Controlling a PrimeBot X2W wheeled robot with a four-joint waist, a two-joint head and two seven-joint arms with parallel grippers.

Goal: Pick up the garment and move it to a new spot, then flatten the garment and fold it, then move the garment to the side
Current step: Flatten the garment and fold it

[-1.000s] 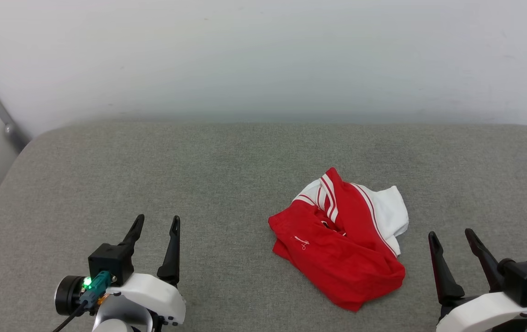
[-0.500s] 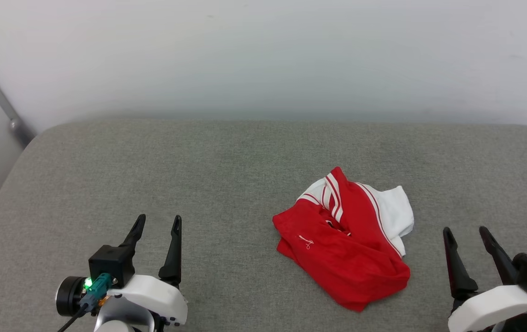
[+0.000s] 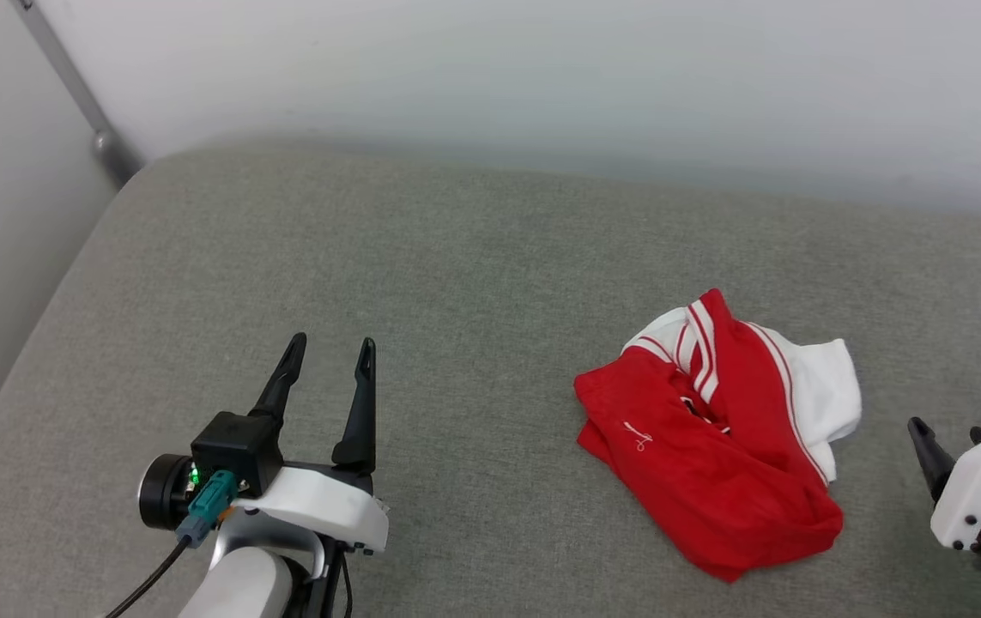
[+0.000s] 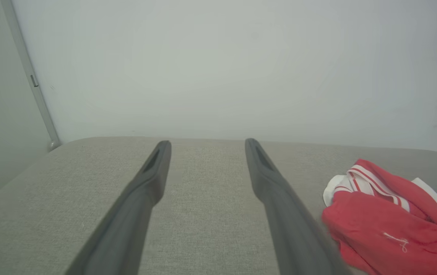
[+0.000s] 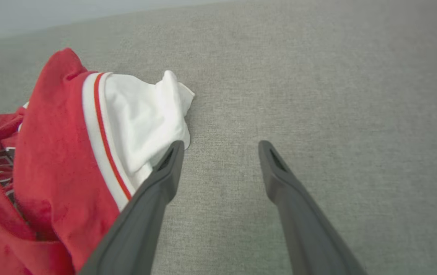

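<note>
The garment [image 3: 717, 446], a red shirt with white sleeves and striped trim, lies crumpled on the grey cushion at centre right. It shows at the lower right of the left wrist view [image 4: 390, 225] and at the left of the right wrist view [image 5: 61, 152]. My left gripper [image 3: 329, 354] stands open over bare cushion, well to the garment's left, with nothing between its fingers [image 4: 207, 143]. My right gripper [image 3: 945, 431] sits at the right edge, just right of the garment. Its own view shows it open [image 5: 220, 145], its left finger beside the white sleeve.
The grey fabric cushion [image 3: 456, 257] spreads wide, with free room left of and behind the garment. A pale wall [image 3: 541, 77] rises behind it. A grey metal pole [image 3: 69, 77] runs diagonally at the upper left, past the cushion's left edge.
The whole head view has shifted, so the camera has turned. The right gripper now sits farther right in view, partly cut off. The garment lies as before.
</note>
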